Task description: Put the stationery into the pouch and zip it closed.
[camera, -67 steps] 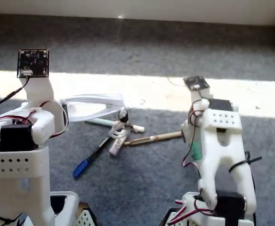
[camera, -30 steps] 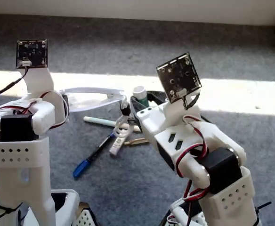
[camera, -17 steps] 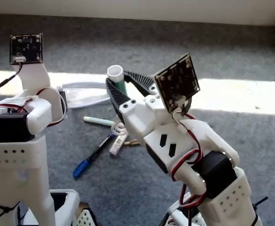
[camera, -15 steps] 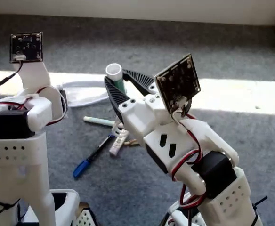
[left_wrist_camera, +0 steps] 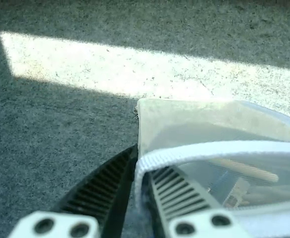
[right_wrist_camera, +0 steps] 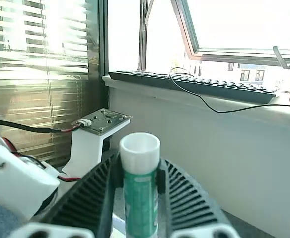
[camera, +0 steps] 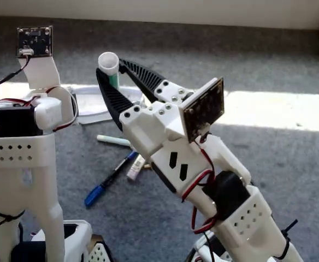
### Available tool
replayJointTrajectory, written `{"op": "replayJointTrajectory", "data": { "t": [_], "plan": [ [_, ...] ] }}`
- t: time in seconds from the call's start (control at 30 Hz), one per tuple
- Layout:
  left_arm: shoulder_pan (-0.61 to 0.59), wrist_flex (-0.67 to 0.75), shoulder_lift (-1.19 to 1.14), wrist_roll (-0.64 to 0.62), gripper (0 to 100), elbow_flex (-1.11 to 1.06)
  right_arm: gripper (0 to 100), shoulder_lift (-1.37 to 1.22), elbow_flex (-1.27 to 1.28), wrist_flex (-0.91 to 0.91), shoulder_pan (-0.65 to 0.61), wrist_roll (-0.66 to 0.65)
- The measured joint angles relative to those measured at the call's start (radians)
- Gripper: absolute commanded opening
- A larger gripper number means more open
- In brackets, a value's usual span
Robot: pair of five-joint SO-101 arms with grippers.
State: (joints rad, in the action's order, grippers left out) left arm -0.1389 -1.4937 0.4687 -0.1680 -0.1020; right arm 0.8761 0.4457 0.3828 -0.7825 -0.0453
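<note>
Counting what lies outside the pouch point(camera: 94, 112) first: nearest, on the carpet point(camera: 269, 164) and well short of the pouch, a blue pen point(camera: 107, 183); closer to the pouch, a short pale item point(camera: 136, 166), too small to identify; just short of the pouch, a white pen; mostly hidden by the right arm, a wooden pen. Judging all four as not yet packed.

Gripping the pouch's white zipper edge at one end, between the pressed-together jaws of the left gripper point(left_wrist_camera: 140, 168), with the mouth looking open. Seeing a wooden, stick-like piece through the pouch's clear wall, lying underneath, not inside.

Pinching a green glue stick point(camera: 109, 61) with a white cap, upright, between the jaws of the right gripper point(right_wrist_camera: 138, 171). Holding it raised off the carpet, over the pouch's far edge as the high view has it, and not yet inside.

Reckoning the task as no more than partly done: glue stick to lower into the pouch, then the four loose pieces to fetch, then the zip to draw shut. Finding no sign of a closed zip.
</note>
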Motion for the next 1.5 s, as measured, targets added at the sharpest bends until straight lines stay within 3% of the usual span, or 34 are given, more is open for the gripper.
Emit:
{"op": "replayJointTrajectory", "data": {
  "t": [0.53, 0.93, 1.5],
  "plan": [
    [0.000, 0.000, -0.002, 0.000, 1, 0.000, 0.6, 0.000, 0.405, -0.499, 0.000, 0.000],
    [0.000, 0.000, -0.002, 0.000, 1, 0.000, 0.6, 0.000, 0.560, -0.649, 0.000, 0.000],
    [0.000, 0.000, -0.002, 0.000, 1, 0.000, 3.5, 0.000, 0.609, -0.663, 0.000, 0.000]
  ]
}}
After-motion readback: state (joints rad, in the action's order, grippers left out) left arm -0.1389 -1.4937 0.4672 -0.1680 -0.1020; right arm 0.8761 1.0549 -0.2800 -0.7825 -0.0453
